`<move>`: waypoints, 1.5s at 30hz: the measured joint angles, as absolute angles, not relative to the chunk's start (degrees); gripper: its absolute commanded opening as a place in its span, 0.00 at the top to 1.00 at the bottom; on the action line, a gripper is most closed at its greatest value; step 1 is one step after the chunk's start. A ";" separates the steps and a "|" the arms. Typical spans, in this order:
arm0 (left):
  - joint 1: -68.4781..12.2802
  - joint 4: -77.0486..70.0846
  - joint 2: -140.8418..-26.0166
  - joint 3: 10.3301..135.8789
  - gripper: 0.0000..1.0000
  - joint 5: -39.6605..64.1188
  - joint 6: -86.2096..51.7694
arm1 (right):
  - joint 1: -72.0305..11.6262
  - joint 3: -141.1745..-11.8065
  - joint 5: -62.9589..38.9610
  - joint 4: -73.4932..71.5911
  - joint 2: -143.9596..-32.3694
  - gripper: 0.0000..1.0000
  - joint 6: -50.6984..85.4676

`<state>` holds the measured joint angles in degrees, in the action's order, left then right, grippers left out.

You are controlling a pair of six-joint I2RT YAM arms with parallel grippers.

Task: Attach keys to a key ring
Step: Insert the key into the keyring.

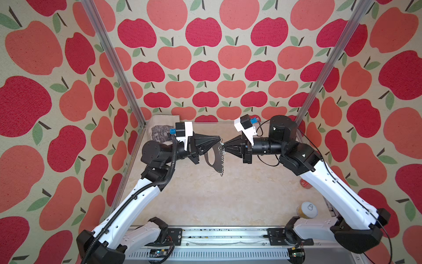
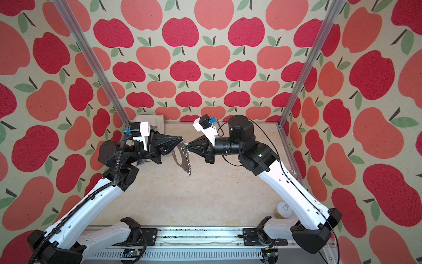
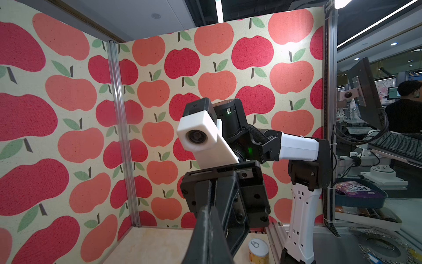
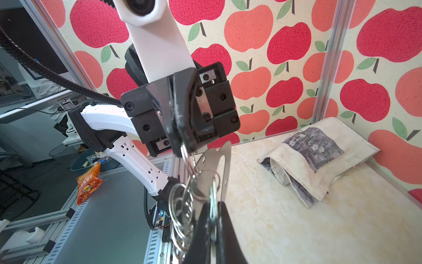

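Around the work: a folded cloth [image 1: 159,131] with a grey print lies on the counter [image 1: 205,194] in the far corner, left of centre in both top views. A tin can [image 1: 307,210] stands upright at lower right with its pull-tab lid sealed, so you cannot see what is in it. Above it a small red object [image 1: 304,182] is half hidden by the right arm.

Task item: the key ring [image 1: 214,160], a flat grey metal plate with a large oval cutout, hangs in the air at mid-frame, well above the counter. Silver wire rings [image 4: 180,205] bunch along its edge.

Left end effector [image 1: 218,140]: fingers together, clamped on the thin wire ring the plate hangs from. Right end effector [image 4: 212,205]: fingers pinched together on a thin silver piece, likely the key, its tip almost meeting the left one.

You cannot pick out the key clearly in any view.
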<state>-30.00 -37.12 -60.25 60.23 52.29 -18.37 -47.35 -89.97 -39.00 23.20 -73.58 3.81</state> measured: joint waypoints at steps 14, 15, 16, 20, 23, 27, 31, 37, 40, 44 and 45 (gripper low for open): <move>-29.63 -38.06 -60.05 60.23 1.00 52.60 -18.65 | -48.80 -102.17 -30.83 39.81 -75.57 1.00 -7.25; -29.63 -38.09 -60.05 60.23 1.00 52.60 -18.65 | -49.15 -102.72 -30.52 40.47 -75.70 1.00 -7.79; -29.63 -38.15 -60.05 60.23 1.00 52.60 -18.68 | -49.43 -103.18 -30.35 40.99 -75.90 1.00 -8.23; -29.63 -38.65 -60.05 60.23 1.00 52.99 -19.07 | -51.72 -104.60 -28.91 43.13 -76.75 1.00 -10.17; -29.63 -38.98 -60.05 60.23 1.00 53.21 -19.68 | -52.75 -105.69 -27.88 44.03 -77.38 1.00 -11.20; -29.63 -39.27 -60.05 60.20 1.00 53.43 -20.12 | -53.15 -106.17 -26.20 44.71 -77.60 1.00 -12.21; -29.63 -39.27 -60.07 60.20 1.00 53.41 -20.18 | -53.17 -106.19 -24.64 44.71 -77.60 1.00 -12.73; -29.63 -39.29 -60.38 60.20 1.00 53.67 -21.15 | -53.25 -107.44 -23.20 44.91 -77.71 1.00 -13.52; -29.65 -39.13 -60.42 60.20 1.00 54.13 -21.21 | -53.25 -107.63 -22.70 44.86 -77.78 1.00 -13.52; -29.76 -39.00 -60.42 60.20 1.00 54.78 -21.19 | -53.25 -108.66 -22.52 44.88 -78.15 1.00 -13.52; -29.76 -38.98 -60.42 60.20 1.00 54.89 -21.19 | -53.25 -108.88 -22.52 44.86 -78.17 1.00 -13.52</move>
